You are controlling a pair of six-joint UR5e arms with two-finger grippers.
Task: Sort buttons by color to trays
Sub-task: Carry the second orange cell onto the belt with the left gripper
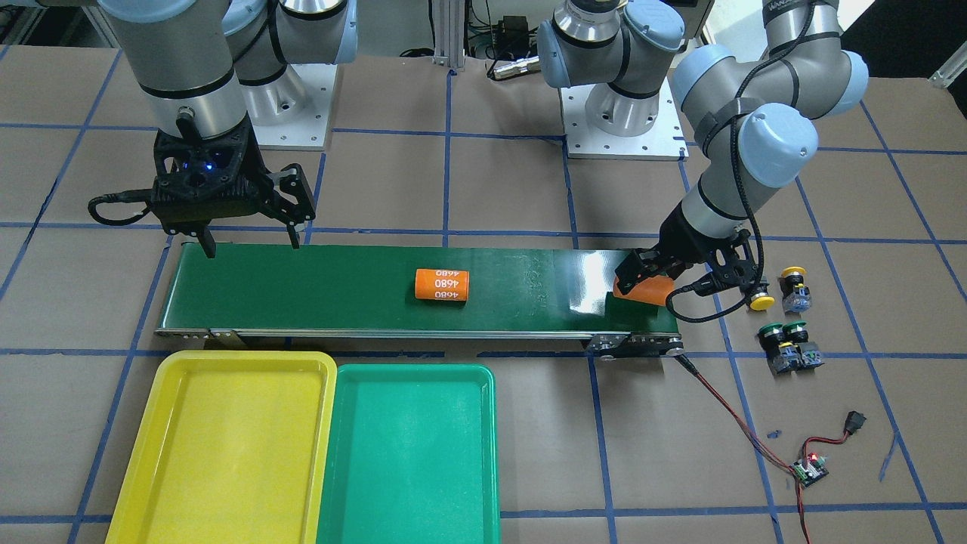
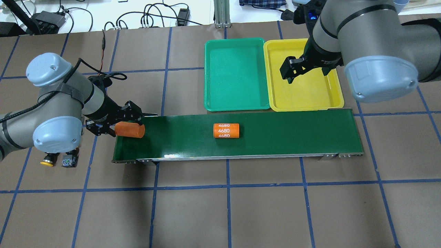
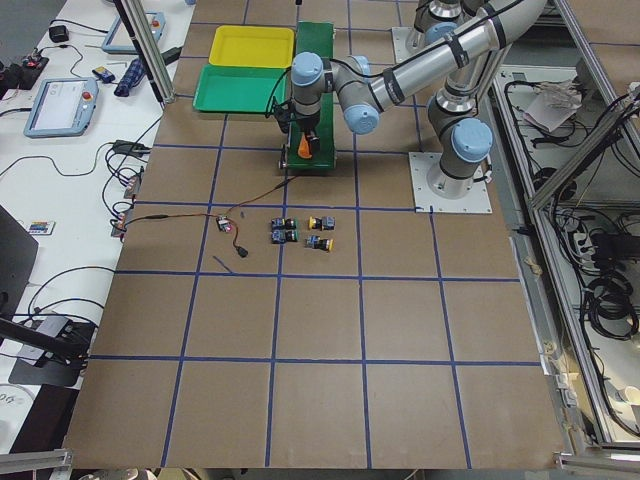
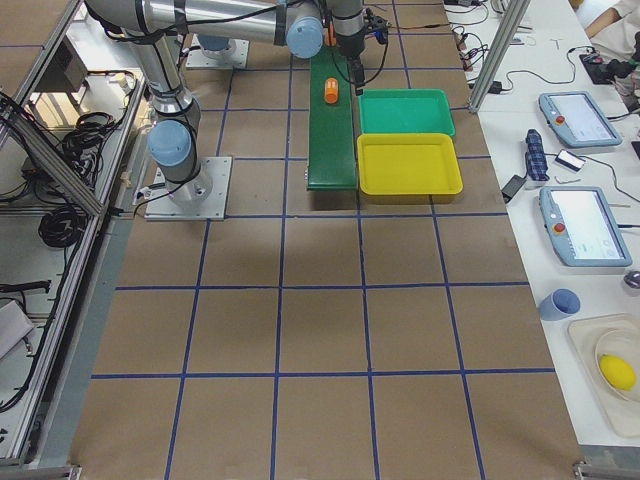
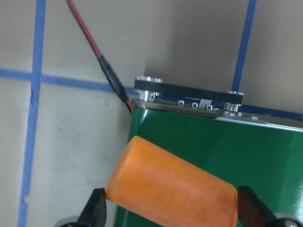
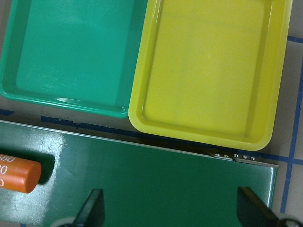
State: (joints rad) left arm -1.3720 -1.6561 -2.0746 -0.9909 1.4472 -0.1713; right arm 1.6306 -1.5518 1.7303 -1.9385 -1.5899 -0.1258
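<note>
In the front-facing view a brown counter gridded with blue tape carries a long dark green belt. The left fingers pinch a plain orange cylinder at one belt end. The right fingers hang spread over the other end, holding nothing. A numbered orange cylinder lies on the belt between the two pairs. Just outward of the left fingers, on the counter, stand two yellow-capped buttons and two green-capped buttons, all with blocky black-grey bodies. The yellow tray and green tray touch side by side, across the belt from the right fingers.

In the overhead view the left arm hides most of the buttons; one yellow cap and one grey body peek out behind the left fingers.

The left exterior view shows a white side bench with tablets and cables. The buttons are too small to read there.

In the left wrist view the plain cylinder fills the gap between the fingers, and a red-black wire runs beyond them.

In the right wrist view the belt lies under the spread fingers and both trays lie past the fingertips. The numbered cylinder is cut off at the edge.
</note>
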